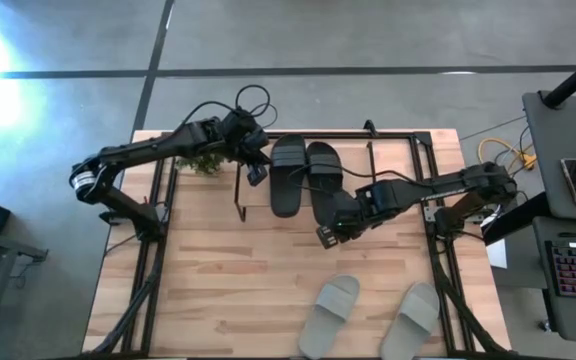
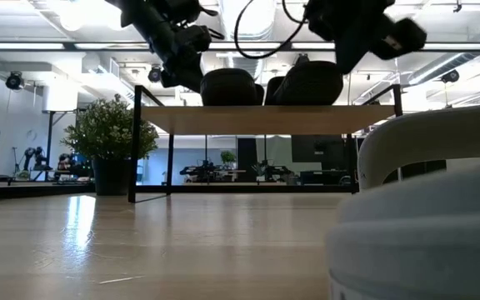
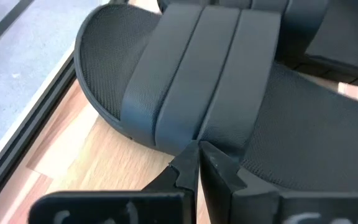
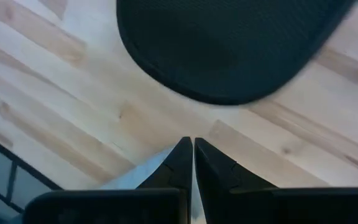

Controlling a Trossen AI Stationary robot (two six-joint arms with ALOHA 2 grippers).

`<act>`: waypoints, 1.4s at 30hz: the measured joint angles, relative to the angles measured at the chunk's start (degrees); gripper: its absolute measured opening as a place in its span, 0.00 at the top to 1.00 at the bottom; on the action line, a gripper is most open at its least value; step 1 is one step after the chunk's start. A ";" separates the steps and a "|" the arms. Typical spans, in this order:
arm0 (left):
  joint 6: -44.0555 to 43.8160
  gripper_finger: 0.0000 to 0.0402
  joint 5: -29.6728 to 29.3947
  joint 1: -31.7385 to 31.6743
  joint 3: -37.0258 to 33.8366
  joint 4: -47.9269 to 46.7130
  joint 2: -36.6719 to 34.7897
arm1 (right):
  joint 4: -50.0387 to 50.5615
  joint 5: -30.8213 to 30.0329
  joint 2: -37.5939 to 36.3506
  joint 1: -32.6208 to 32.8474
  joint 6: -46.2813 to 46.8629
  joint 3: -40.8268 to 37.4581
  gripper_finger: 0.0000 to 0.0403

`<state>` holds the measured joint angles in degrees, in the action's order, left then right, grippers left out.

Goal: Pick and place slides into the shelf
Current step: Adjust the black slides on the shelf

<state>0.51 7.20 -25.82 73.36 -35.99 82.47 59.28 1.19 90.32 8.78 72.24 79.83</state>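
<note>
Two black slides lie side by side on the shelf's light wood top [image 2: 265, 119]: the left one [image 1: 288, 175] [image 3: 197, 81] and the right one [image 1: 323, 185] [image 4: 229, 50]. My left gripper [image 1: 258, 172] [image 3: 197, 148] is shut, its tips at the left slide's strap. My right gripper [image 1: 330, 235] [image 4: 188, 144] is shut and hovers just off the near end of the right slide, apart from it. Two pale grey-green slides [image 1: 330, 315] [image 1: 413, 320] rest soles down near the table's near edge. My left gripper has its shut fingertips [image 3: 211, 158] at the side edge of the left black slide's strap [image 3: 194, 127], coming in from the table's left. Whether they touch the strap, I cannot tell. The slide lies flat on the shelf top.
A potted plant [image 1: 203, 160] [image 2: 111, 133] stands at the shelf's left end, under my left arm. The shelf's black wire legs [image 1: 238, 195] stand on the table. One grey-green slide [image 2: 423, 208] fills the low view's right. Bare tabletop [image 1: 218, 270] lies between the shelf and the grey-green slides.
</note>
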 joint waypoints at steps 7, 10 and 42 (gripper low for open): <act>-0.02 1.00 0.00 -0.02 -0.42 -0.06 -0.41 | -1.60 -6.94 -0.04 -2.25 0.16 -0.95 0.97; -0.02 1.00 0.00 -0.02 -0.78 -0.03 -0.41 | -1.74 -8.53 -0.02 -3.08 -0.41 -0.33 0.97; -0.17 1.00 -0.03 -0.17 -4.37 2.46 2.18 | 12.53 -15.20 -10.37 -0.30 0.32 4.19 0.97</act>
<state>0.34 7.17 -26.00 68.99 -33.53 84.65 71.81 -14.01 79.96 8.49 72.57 84.02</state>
